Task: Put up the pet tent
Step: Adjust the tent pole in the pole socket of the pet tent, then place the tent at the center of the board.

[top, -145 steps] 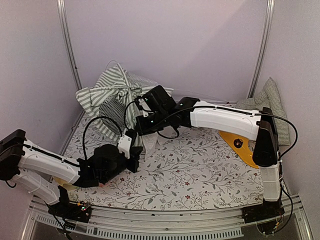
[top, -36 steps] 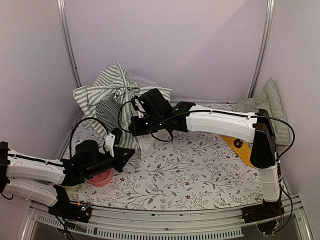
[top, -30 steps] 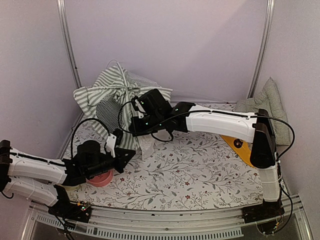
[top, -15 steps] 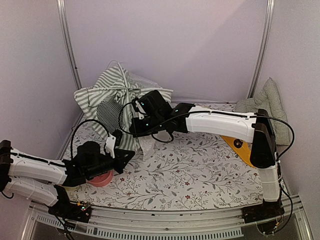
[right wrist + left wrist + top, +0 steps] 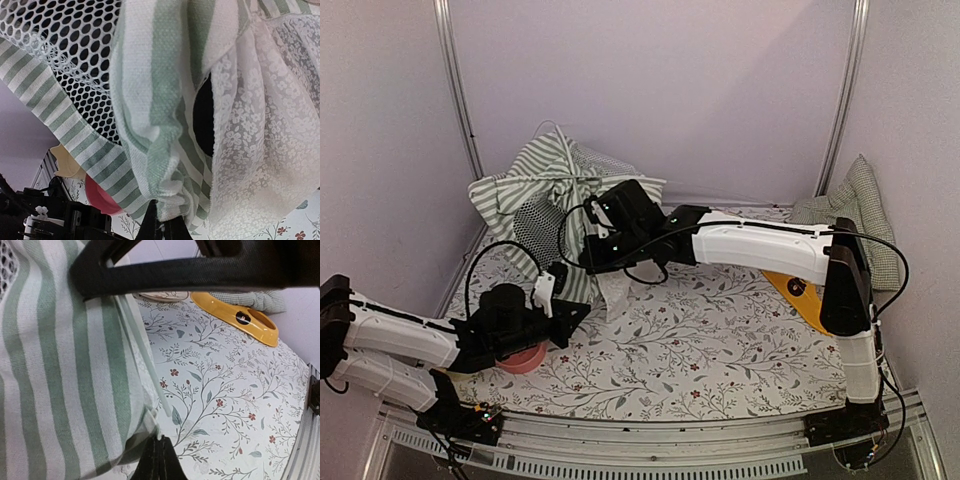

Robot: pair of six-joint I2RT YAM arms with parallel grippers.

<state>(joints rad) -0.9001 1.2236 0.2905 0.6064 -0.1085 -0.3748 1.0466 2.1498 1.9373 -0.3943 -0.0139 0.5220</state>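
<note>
The pet tent (image 5: 542, 188) is a crumpled heap of green-and-white striped fabric at the back left, with its white mesh window (image 5: 542, 215) facing forward. My left gripper (image 5: 582, 306) is low at its near edge. In the left wrist view that gripper (image 5: 160, 441) is shut on a small tab at the striped corner (image 5: 60, 390), and a thin white pole (image 5: 145, 367) runs beside it. My right gripper (image 5: 588, 258) reaches in from the right. Its fingertips (image 5: 161, 220) are shut on a bunched striped hem, between the mesh (image 5: 65, 60) and the lace curtain (image 5: 255, 140).
A pink bowl (image 5: 523, 358) sits under my left wrist. A yellow dish (image 5: 800, 292) lies on the floral cloth at the right, behind my right arm. The checked cushion (image 5: 855, 210) leans in the back right corner. Booth walls and metal posts close in the back and sides.
Since the earliest frame my left arm has drawn back to the left, uncovering the pink bowl. Over the last second both grippers keep their grip and the tent barely shifts.
</note>
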